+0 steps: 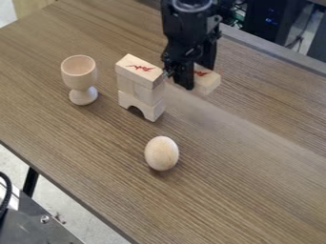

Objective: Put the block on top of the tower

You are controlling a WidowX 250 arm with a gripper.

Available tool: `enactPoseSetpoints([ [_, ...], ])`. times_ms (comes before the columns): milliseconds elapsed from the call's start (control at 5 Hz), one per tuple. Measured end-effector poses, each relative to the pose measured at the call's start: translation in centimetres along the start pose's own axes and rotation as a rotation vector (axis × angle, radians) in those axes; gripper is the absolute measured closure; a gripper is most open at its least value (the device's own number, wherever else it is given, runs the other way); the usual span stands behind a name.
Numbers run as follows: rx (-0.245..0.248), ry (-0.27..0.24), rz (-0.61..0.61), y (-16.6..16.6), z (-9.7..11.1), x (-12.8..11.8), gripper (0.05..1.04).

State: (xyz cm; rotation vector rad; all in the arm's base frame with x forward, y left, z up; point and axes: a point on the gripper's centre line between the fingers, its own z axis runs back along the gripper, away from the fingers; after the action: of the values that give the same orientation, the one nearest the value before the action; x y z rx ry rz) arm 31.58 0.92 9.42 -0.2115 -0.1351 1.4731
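Wooden egg (161,153) lay camera-side of end effector (196,76), clamped on block (208,83). Judged light, stiff, slightly slippery; best hold was opposite flat sides, mid-length.

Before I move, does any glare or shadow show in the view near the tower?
Camera view: a pale, glare-like band crosses the table from beside the tower toward the right edge; faint shadow beneath the egg; shade inside the arch block's opening.

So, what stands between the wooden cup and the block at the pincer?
The tower stands between cup and block, as the camera view shows.
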Motion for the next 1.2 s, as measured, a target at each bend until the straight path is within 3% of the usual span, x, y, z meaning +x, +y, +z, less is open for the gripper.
enactPoseSetpoints([
  [400,-0.026,0.012,0.055,0.1,1.2,1.6,0.52],
  [600,-0.069,0.007,0.079,-0.4,2.5,2.2,0.52],
  [1000,-0.043,-0.124,0.174,-0.7,3.8,3.9,0.52],
  [1200,0.02,-0.205,0.193,-0.5,3.2,4.4,0.52],
])
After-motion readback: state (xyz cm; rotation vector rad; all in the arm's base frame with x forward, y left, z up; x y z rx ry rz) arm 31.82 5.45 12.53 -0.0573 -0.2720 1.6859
